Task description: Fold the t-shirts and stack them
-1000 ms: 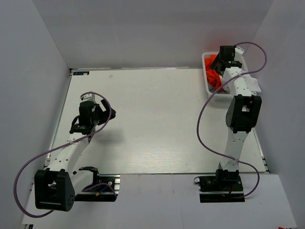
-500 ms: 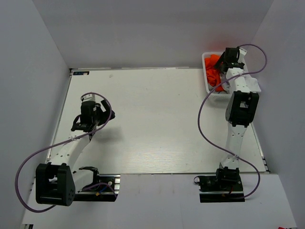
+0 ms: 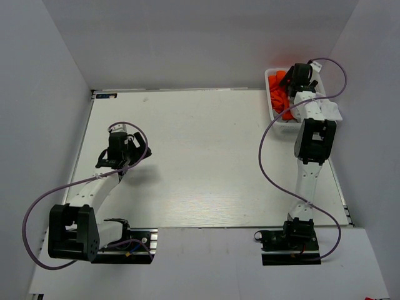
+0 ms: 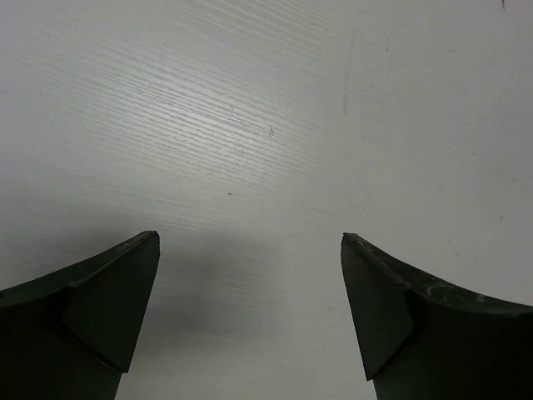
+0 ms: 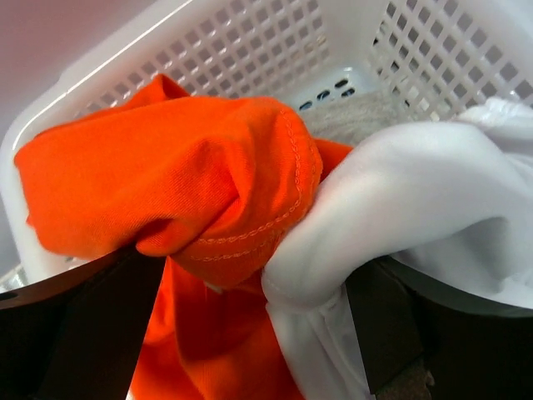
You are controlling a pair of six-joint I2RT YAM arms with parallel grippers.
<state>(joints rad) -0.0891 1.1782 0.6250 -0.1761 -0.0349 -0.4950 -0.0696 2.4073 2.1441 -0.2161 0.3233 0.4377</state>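
My left hand (image 4: pixel 250 250) hangs over the bare pale desk (image 4: pixel 250 100), on its left half. Its two dark fingers are spread wide with nothing between them but wood grain and their own shadow.

My right hand (image 5: pixel 250 267) is far over at the desk's back right corner, down in the white lattice basket (image 5: pixel 250 42). Its fingers are also spread wide, one on each side of the cloth and not pinching it. Both t-shirts are in that basket. The orange t-shirt (image 5: pixel 166 167) sits to the left, bunched into a fat rounded fold, with a double row of orange stitching along a hem that curves from upper right down to lower left. The white t-shirt (image 5: pixel 416 192) presses against it on the right, smooth and puffy, with soft grey creases. A scrap of grey cloth (image 5: pixel 358 112) peeks out behind them, against the basket wall.

My wrist camera shows the stitching, the weave and how the two shirts touch. The overhead camera loses all that and shows orange inside the basket and white cloth spilling over its right rim onto the desk. It also shows how far apart my two hands are.

Both shirts are crumpled, so I cannot tell a long axis or which way either points.
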